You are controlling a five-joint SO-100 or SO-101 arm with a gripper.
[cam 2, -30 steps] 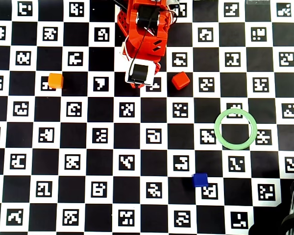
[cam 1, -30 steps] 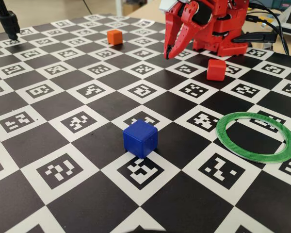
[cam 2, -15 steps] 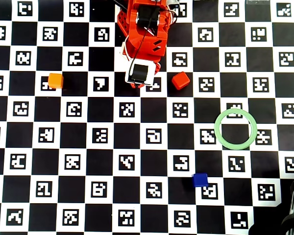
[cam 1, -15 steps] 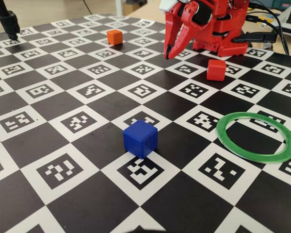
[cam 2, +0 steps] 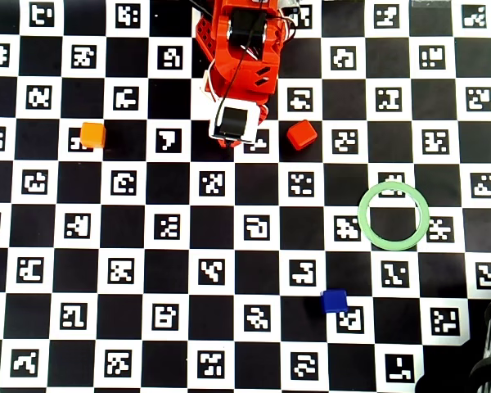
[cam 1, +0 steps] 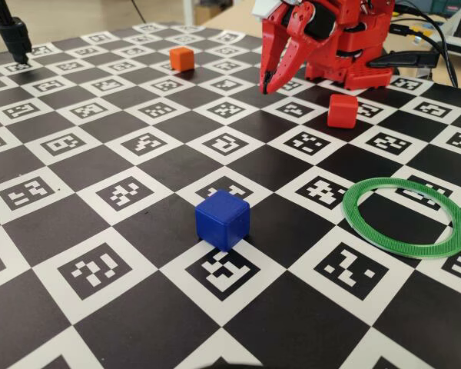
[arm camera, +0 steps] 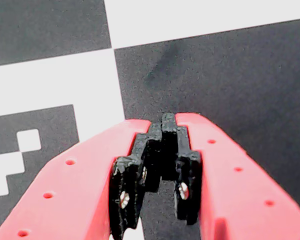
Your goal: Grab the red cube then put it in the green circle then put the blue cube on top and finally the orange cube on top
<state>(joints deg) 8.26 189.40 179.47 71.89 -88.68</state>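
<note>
Looking across the fixed view, I see a black-and-white checkered board (cam 1: 92,100) printed with markers, cables trailing behind it, and my gripper (cam 1: 269,84) hanging clenched and empty near the red cube (cam 1: 343,110). My wrist view shows the fingertips (arm camera: 162,135) pressed together over a black square (nothing between them). From overhead I count three cubes, one red (cam 2: 302,135), one blue cube (cam 2: 335,301), one orange cube (cam 2: 92,135), and one green circle (cam 2: 394,215), all well apart.
</note>
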